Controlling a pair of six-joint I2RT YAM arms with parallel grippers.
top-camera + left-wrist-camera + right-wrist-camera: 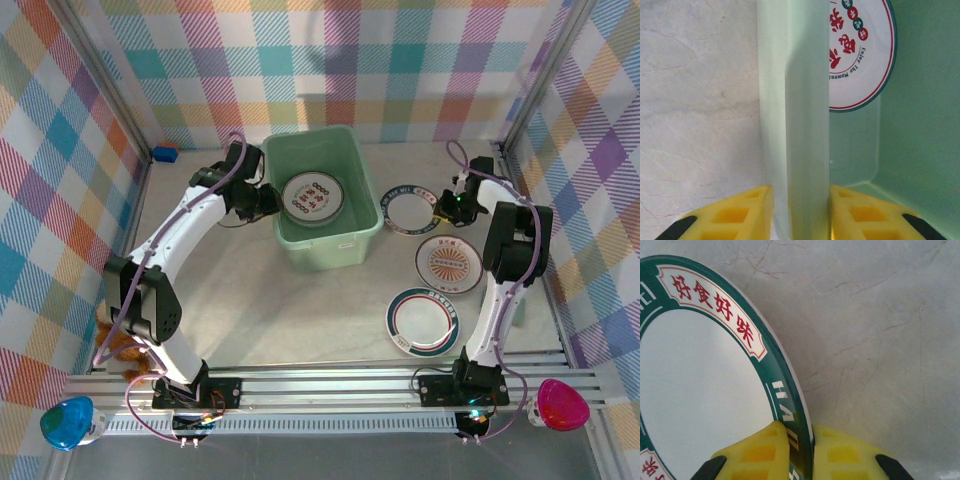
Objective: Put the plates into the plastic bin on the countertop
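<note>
The mint-green plastic bin (330, 247) stands at the back middle of the countertop (300, 320). One plate (312, 198) with red and green marks lies flat inside it. My left gripper (270, 200) is part open astride the bin's left wall (805, 100), one yellow finger outside and one inside, with that plate (860, 60) just beyond. My right gripper (445, 208) is shut on the near rim of a dark-green-rimmed plate (410, 210) to the right of the bin. In the right wrist view both fingers pinch that plate's (700, 380) green band.
Two more plates lie on the right side: an orange-centred one (449, 263) and a green-and-red-rimmed one (423, 320) nearer the front. A small blue object (165, 154) sits at the back left corner. Plaid walls enclose the countertop, with a metal rail along the front.
</note>
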